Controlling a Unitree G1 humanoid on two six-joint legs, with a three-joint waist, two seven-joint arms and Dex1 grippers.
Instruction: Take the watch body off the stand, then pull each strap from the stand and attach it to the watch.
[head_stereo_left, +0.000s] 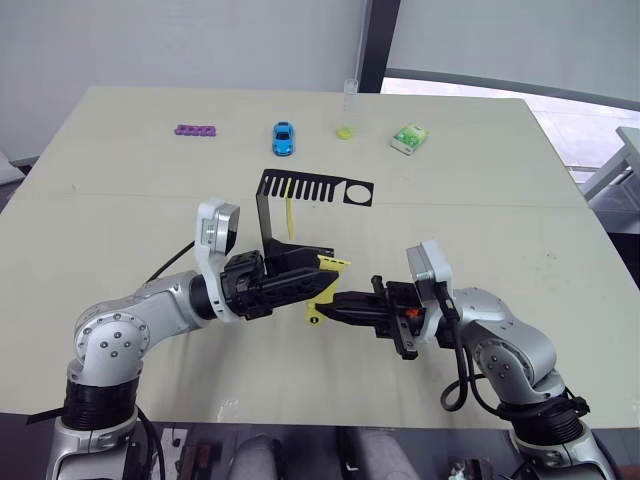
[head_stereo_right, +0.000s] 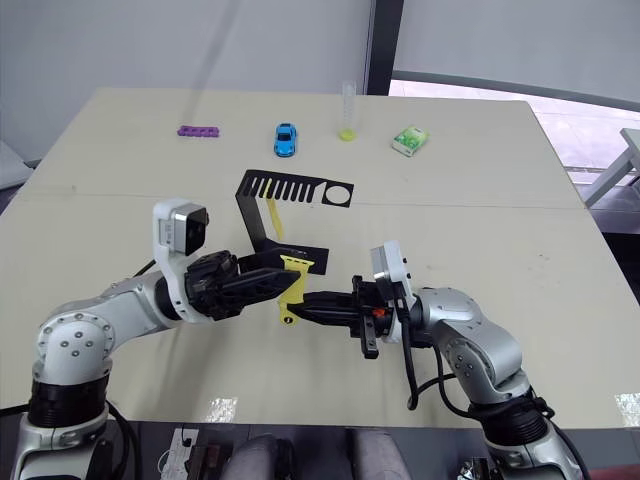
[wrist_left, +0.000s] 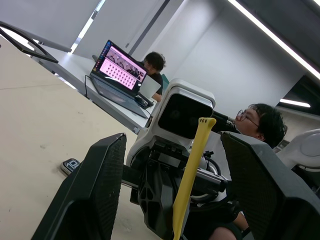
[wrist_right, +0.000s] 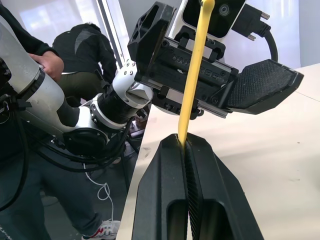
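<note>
The black stand (head_stereo_left: 268, 214) sits mid-table, and one yellow strap (head_stereo_left: 289, 213) hangs from its slotted top plate. In front of the stand, my right gripper (head_stereo_left: 327, 303) is shut on the lower end of a second yellow strap (wrist_right: 193, 80), which stands upright from its tips. My left gripper (head_stereo_left: 325, 272) is open, its two fingers (wrist_left: 100, 185) on either side of that strap without touching it. The two grippers face each other tip to tip. The watch body is hidden.
Along the far edge lie a purple bar (head_stereo_left: 195, 130), a blue toy car (head_stereo_left: 284, 138), a clear tube (head_stereo_left: 347, 112) and a green-white packet (head_stereo_left: 409, 138). People sit beyond the table, with a laptop (wrist_left: 117, 67) on a desk nearby.
</note>
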